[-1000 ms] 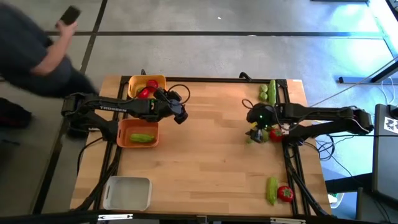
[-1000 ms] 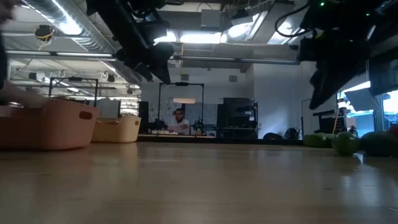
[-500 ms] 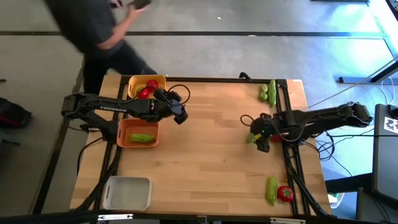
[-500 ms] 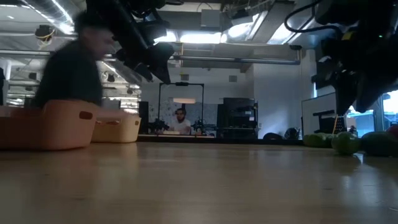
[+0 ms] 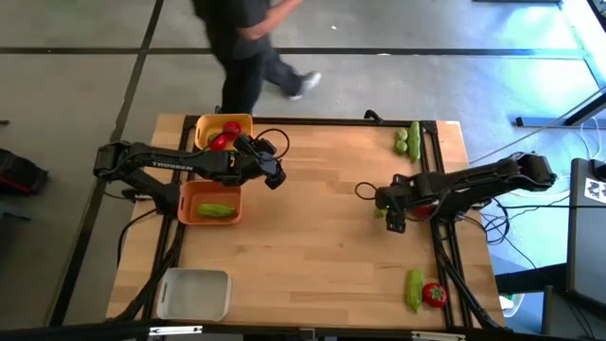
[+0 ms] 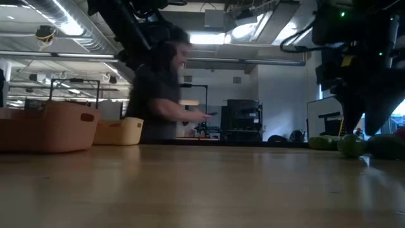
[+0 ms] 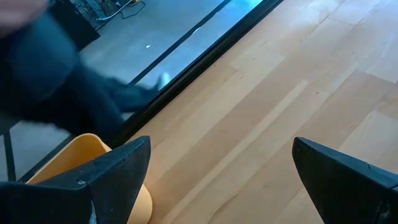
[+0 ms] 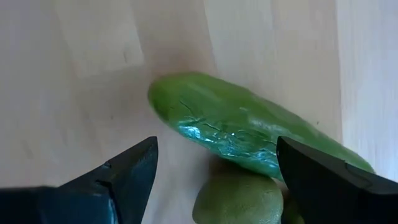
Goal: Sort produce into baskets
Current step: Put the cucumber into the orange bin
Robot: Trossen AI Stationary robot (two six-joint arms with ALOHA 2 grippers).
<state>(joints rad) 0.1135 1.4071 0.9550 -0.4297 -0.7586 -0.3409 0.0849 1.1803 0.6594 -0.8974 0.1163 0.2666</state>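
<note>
Right end effector [image 5: 396, 216] hangs low over the right part of the bench [image 5: 312, 246], with its two fingers [image 8: 118, 177] spread apart and holding nothing. In its wrist view a green cucumber piece [image 8: 249, 134] lies on the wood between the fingers, and a lime piece [image 8: 239, 199] touches it from one side.

Nearest to the front edge of the bench stand the white-grey basket [image 5: 194, 294] on the left and, on the right, another cucumber piece [image 5: 414, 289] with a red tomato piece [image 5: 435, 295] just beside it. Further in, the orange basket [image 5: 210, 203] holds one cucumber piece [image 5: 216, 210]. Left end effector [image 5: 275, 176] hovers above the bench just beside this basket, its fingers wide open and empty. Behind the orange basket, at the far edge, the yellow basket [image 5: 224, 132] holds red tomato pieces [image 5: 223, 138]. At the far right corner more green pieces [image 5: 409, 139] lie together; I think they are a cucumber and limes, but they are small in the high view.

The bench surface is light wooden planks with a dark frame around it. Beyond the far edge is a grey floor with dark lines, where a person in dark clothes [image 5: 248, 38] walks. The low view shows a large room with ceiling lamps [image 6: 218, 38] and pipes [image 6: 57, 16].
</note>
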